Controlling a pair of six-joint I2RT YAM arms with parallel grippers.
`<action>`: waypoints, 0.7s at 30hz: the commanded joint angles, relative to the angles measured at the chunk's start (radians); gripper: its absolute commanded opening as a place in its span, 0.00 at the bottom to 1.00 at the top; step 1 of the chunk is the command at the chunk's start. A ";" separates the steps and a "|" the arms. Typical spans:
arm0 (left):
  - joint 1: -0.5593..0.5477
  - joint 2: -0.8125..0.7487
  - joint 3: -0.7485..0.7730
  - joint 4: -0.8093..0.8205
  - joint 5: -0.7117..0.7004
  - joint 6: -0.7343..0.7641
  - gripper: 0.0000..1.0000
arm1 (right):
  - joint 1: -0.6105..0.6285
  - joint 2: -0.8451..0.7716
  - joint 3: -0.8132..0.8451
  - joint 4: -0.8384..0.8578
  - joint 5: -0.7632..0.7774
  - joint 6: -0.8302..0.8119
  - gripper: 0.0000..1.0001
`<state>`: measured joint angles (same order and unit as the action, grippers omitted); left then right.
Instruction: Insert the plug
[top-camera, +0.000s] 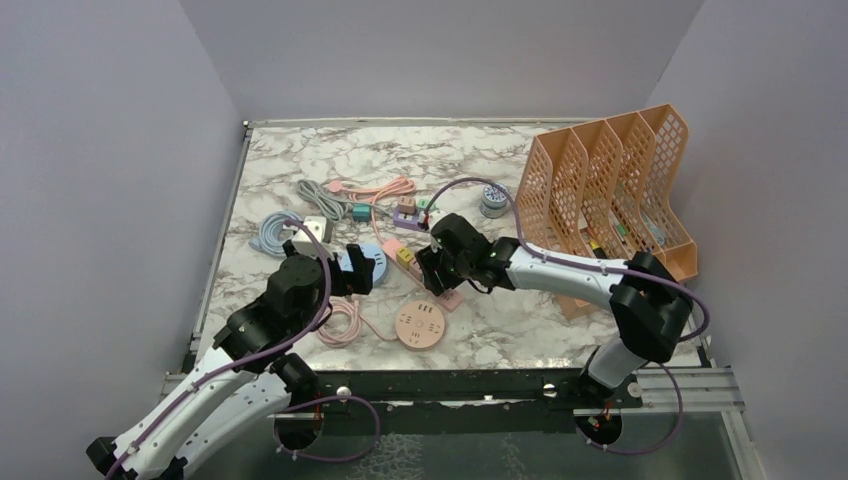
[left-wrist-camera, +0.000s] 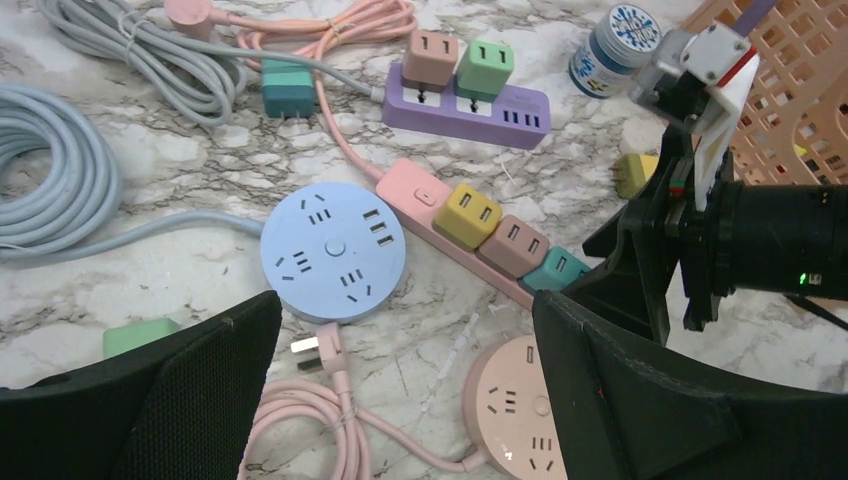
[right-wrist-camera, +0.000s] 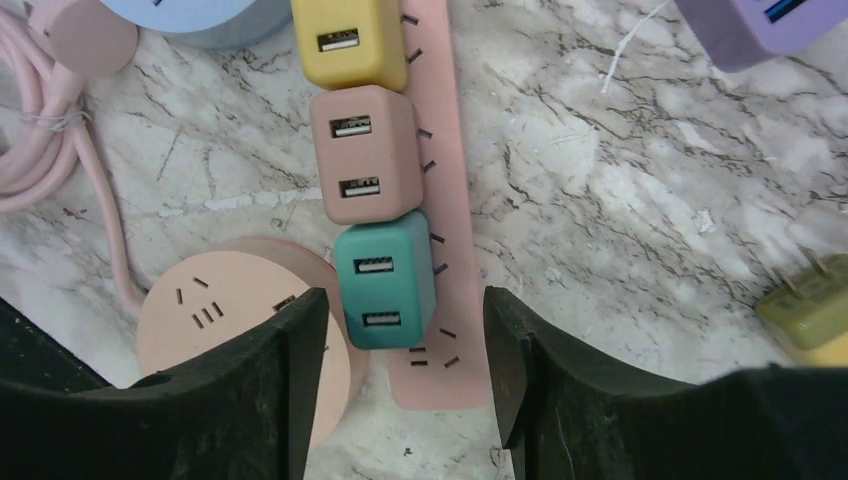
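A pink power strip (right-wrist-camera: 455, 150) lies on the marble table with yellow (right-wrist-camera: 347, 40), pink (right-wrist-camera: 362, 152) and teal (right-wrist-camera: 383, 285) adapters seated in it. My right gripper (right-wrist-camera: 402, 300) is open and empty, its fingers either side of the teal adapter at the strip's end; it also shows in the top view (top-camera: 437, 272). My left gripper (left-wrist-camera: 405, 310) is open and empty above a loose pink plug (left-wrist-camera: 318, 350) and its coiled cable. This plug lies between a blue round socket (left-wrist-camera: 333, 250) and a pink round socket (left-wrist-camera: 510, 405).
A purple strip (left-wrist-camera: 465, 108) with two adapters lies further back. A loose yellow-green plug (right-wrist-camera: 815, 310) is right of the pink strip, and a green adapter (left-wrist-camera: 140, 335) sits by my left finger. Grey cables (left-wrist-camera: 60, 190) are coiled at the left. An orange file organiser (top-camera: 610, 190) stands at the right.
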<state>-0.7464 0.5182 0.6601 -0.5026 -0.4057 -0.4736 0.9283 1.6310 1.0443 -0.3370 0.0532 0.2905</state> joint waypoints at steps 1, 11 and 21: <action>0.001 0.019 0.055 0.035 0.135 0.031 0.99 | -0.002 -0.140 -0.006 0.022 0.053 0.049 0.62; 0.001 0.112 0.117 0.129 0.258 0.139 0.99 | -0.030 -0.257 -0.044 0.041 0.300 0.136 0.66; 0.001 0.153 0.077 0.358 0.284 0.185 0.99 | -0.323 -0.202 -0.070 -0.037 0.271 0.262 0.65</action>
<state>-0.7464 0.6510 0.7403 -0.2729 -0.1844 -0.3279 0.6964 1.4105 1.0122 -0.3580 0.3260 0.5018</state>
